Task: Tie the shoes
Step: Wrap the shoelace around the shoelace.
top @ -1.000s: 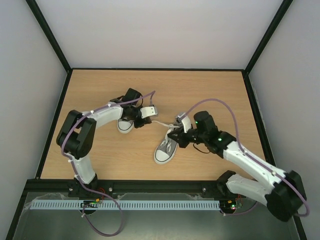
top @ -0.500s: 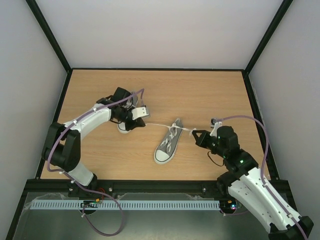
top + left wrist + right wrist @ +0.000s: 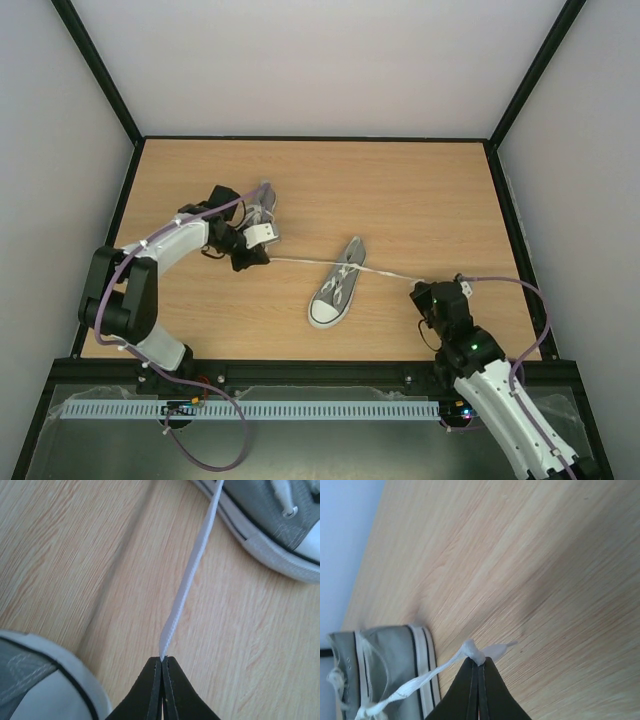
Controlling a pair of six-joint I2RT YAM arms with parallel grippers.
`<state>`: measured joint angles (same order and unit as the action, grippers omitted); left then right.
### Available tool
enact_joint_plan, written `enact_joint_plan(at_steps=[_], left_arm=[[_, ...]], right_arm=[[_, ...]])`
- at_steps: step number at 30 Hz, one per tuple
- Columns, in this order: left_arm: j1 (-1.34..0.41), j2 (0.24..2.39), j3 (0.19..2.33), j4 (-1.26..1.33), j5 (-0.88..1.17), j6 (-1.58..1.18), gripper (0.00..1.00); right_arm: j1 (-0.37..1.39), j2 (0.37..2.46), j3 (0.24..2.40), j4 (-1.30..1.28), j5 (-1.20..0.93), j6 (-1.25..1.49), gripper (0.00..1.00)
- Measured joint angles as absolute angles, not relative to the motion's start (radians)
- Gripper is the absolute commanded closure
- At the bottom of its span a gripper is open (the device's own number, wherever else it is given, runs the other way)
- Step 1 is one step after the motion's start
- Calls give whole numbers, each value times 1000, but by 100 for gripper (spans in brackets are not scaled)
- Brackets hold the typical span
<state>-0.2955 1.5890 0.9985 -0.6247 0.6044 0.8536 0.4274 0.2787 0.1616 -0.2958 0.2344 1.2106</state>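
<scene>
Left gripper [image 3: 250, 257], arm folded low at 9 o'clock, clamped on flat white lace [image 3: 300, 262]. Grey canvas shoe [image 3: 263, 199] sits at its 12. Mid-table shoe [image 3: 333, 293] has its rubber toe toward 7 (laces taut both ways). Right gripper [image 3: 421, 292], at its 3, pinches other lace end [image 3: 470, 652] over wood-grain table [image 3: 420, 190].

You're running two arms: the white-shelled, black-jointed left arm [image 3: 180, 235] and the matching white-and-black right arm [image 3: 505, 405], both carrying chunky black joint housings. A thin purple cable [image 3: 243, 435] is looping out by the left base, and a second purple cable [image 3: 510, 280] is arcing off the right wrist. A small green light [image 3: 463, 348] is glowing on the right arm. The left gripper [image 3: 162, 659] and right gripper [image 3: 479, 664] are showing matte black wedge-shaped fingers, tapering to points.
</scene>
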Motion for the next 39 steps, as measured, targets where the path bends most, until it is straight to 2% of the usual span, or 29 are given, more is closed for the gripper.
enact_joint_plan(at_steps=[13, 18, 26, 32, 39], left_arm=[[-167, 1637, 953, -561, 485, 880, 98], [-130, 1628, 946, -564, 506, 890, 98], [-97, 1608, 947, -585, 540, 908, 98], [-120, 1580, 947, -628, 591, 924, 98], [-255, 1538, 954, -669, 632, 925, 98]], right_arm=[[209, 353, 131, -227, 217, 1240, 99], [98, 511, 119, -159, 123, 1176, 99], [54, 649, 119, -79, 24, 1032, 99], [88, 862, 205, -34, -113, 843, 99], [360, 991, 279, 80, -163, 783, 99]])
